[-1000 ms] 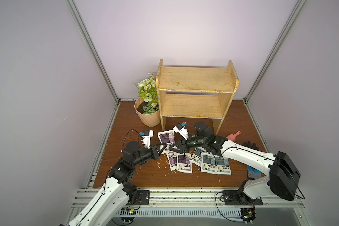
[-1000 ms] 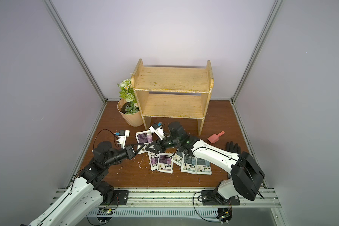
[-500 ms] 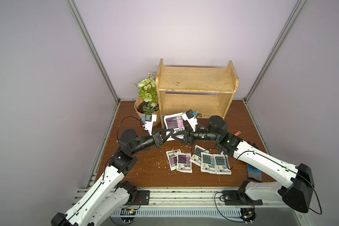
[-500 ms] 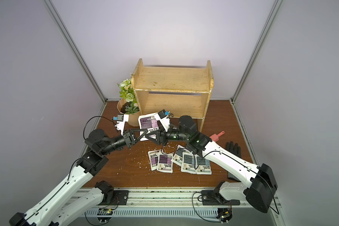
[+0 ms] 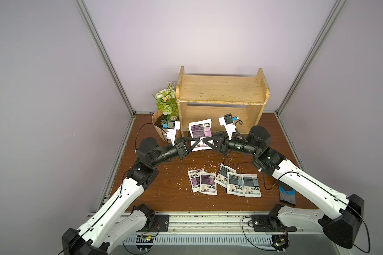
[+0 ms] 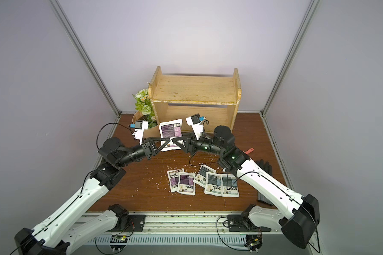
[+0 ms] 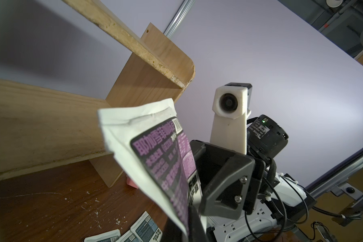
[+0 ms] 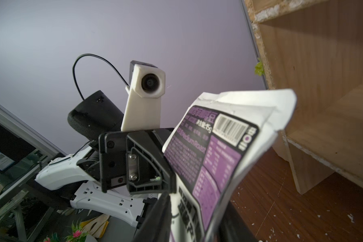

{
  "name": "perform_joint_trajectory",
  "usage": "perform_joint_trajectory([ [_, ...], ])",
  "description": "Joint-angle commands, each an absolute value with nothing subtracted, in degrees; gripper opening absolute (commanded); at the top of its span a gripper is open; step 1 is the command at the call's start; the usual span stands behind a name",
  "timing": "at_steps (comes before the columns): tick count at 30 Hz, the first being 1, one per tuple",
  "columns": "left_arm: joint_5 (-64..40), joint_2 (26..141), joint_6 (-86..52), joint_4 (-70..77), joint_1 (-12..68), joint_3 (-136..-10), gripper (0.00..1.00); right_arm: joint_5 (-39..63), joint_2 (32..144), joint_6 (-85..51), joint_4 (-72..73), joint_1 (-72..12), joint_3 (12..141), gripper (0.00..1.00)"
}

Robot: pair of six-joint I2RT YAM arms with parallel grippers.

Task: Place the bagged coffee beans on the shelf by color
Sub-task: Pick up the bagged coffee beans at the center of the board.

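A purple coffee bag hangs upright in the air just in front of the wooden shelf, whose two boards are bare. My left gripper is shut on the bag's lower edge. From the opposite side, my right gripper has a finger on each face of the same bag; whether they press on it does not show. On the table lie two more purple bags and three grey-blue bags.
A peach flowerpot with green flowers stands against the shelf's left side. A dark glove and a red scoop lie at the right. White crumbs are scattered on the brown tabletop.
Both arms rose higher above the tabletop with the purple bag between them and brought it up before the shelf. The right gripper's fingers have drawn closer together around it.
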State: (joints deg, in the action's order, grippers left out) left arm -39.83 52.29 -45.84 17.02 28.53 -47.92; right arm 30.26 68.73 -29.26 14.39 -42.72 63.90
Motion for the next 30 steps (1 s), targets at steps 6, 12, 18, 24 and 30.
perform_joint_trajectory([
  [6,-38.5,53.6,-46.6,28.6,30.0,-48.8,0.0,32.8,67.4,-30.8,18.9,-42.3,68.2,0.33],
  [12,-36.5,54.2,-46.8,31.4,30.3,-48.4,0.0,33.3,66.9,-30.4,18.8,-41.8,68.6,0.33],
  [18,-36.3,55.8,-44.2,29.4,30.3,-51.5,0.0,32.7,66.7,-31.3,19.5,-41.2,68.5,0.29],
  [24,-33.6,55.9,-43.6,30.6,30.3,-50.4,0.0,32.5,65.9,-32.5,19.7,-41.0,67.9,0.2],
  [30,-25.2,55.0,-43.9,30.9,30.2,-47.6,0.03,31.0,65.9,-33.2,19.9,-40.9,68.4,0.07],
])
